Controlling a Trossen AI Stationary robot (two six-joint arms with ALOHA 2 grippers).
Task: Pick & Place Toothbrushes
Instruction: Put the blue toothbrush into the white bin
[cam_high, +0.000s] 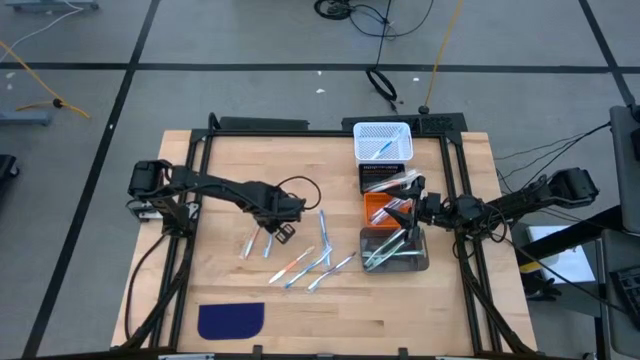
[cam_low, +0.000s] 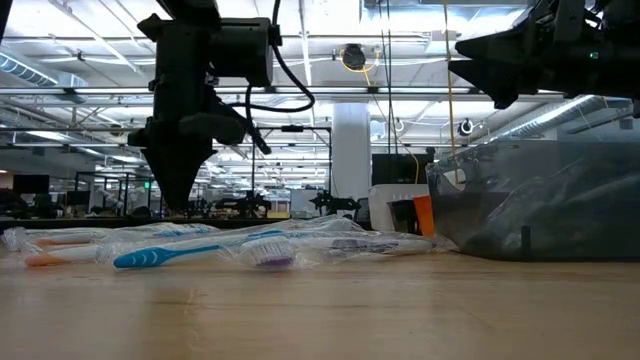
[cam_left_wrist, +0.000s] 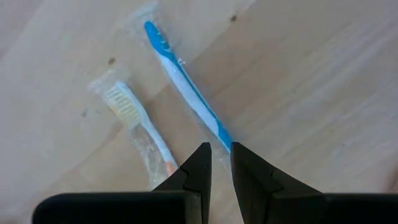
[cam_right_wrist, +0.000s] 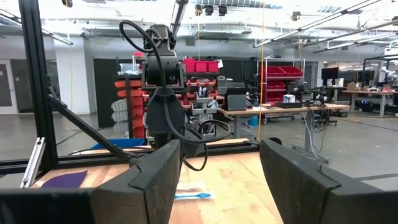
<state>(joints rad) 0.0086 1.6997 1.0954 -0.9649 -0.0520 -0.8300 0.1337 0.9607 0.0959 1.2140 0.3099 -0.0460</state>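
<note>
The left gripper (cam_left_wrist: 221, 163), jaws nearly together with a slim gap, points down at the wooden table (cam_high: 230, 170) — a wrapped blue toothbrush (cam_left_wrist: 186, 90) just ahead of its fingertips, an orange-handled one (cam_left_wrist: 140, 130) beside; the right gripper (cam_right_wrist: 217, 180) waits, jaws apart, over the bins (cam_high: 393, 250)

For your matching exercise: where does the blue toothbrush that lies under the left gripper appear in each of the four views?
High view: blue toothbrush, left of table centre, below the left gripper.
Low view: probably the blue toothbrush on the tabletop right of that gripper; cannot be sure.
Left wrist view: runs diagonally to the fingertips.
Right wrist view: cannot tell; a blue one lies between the fingers.
Shared landmark: the left gripper.
</note>
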